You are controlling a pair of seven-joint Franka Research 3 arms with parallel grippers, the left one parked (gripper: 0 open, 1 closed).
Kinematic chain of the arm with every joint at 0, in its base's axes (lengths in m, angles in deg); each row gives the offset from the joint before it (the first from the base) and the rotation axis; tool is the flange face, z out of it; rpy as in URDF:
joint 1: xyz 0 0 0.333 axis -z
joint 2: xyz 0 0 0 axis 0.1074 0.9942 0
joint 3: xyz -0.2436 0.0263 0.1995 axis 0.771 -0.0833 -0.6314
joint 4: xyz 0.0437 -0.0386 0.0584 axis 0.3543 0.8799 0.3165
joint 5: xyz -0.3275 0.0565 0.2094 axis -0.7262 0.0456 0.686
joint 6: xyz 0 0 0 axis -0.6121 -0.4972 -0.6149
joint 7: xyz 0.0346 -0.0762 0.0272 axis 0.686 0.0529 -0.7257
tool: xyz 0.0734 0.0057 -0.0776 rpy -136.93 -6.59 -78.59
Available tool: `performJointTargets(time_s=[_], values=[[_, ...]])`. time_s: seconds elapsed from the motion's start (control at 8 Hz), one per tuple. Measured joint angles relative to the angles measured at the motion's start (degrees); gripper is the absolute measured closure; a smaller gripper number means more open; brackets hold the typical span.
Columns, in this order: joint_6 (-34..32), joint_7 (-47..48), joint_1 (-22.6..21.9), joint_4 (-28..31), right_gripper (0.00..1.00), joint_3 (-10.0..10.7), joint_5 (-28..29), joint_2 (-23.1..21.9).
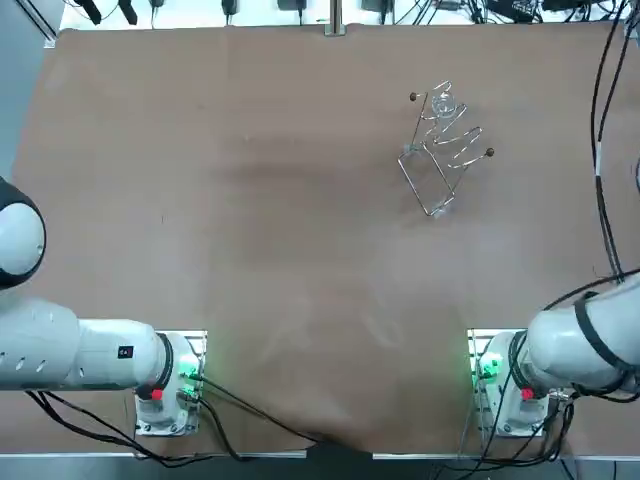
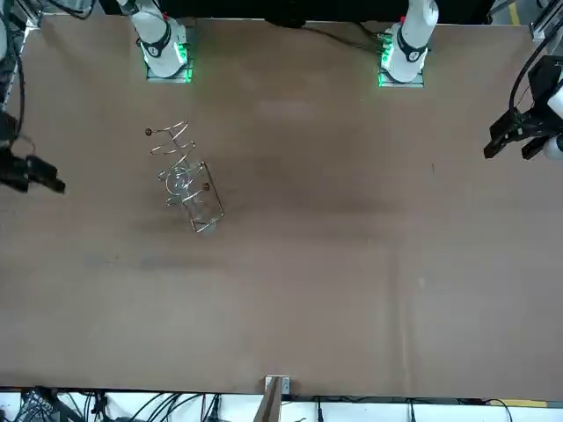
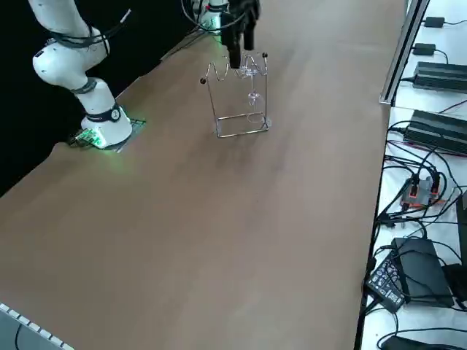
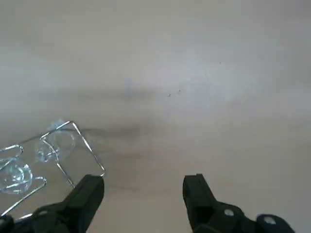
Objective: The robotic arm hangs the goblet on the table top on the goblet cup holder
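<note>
Taking twelve o'clock as straight out from the robot across the table (image 1: 250,250), the right arm's base (image 1: 500,385) sits at the near edge with a green light glowing on it. The right gripper (image 4: 143,182) hangs raised over the table's three o'clock side. Its two black fingers (image 4: 87,196) are spread apart with only bare tabletop between them, gripping nothing. Farther out, at about twelve o'clock from that base and nine o'clock from the gripper, the wire goblet cup holder (image 1: 440,150) stands upright on its rectangular foot. The clear goblet (image 1: 443,103) hangs from the holder's wavy top rail, off the tabletop. Beyond it, cables (image 1: 505,8) trail along the far edge.
</note>
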Motion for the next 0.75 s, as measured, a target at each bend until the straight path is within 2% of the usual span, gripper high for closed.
performJointTargets(time_s=[0.75], values=[[1.78,3.13,0.48,8.33,0.00,-0.21,2.82,-2.02]])
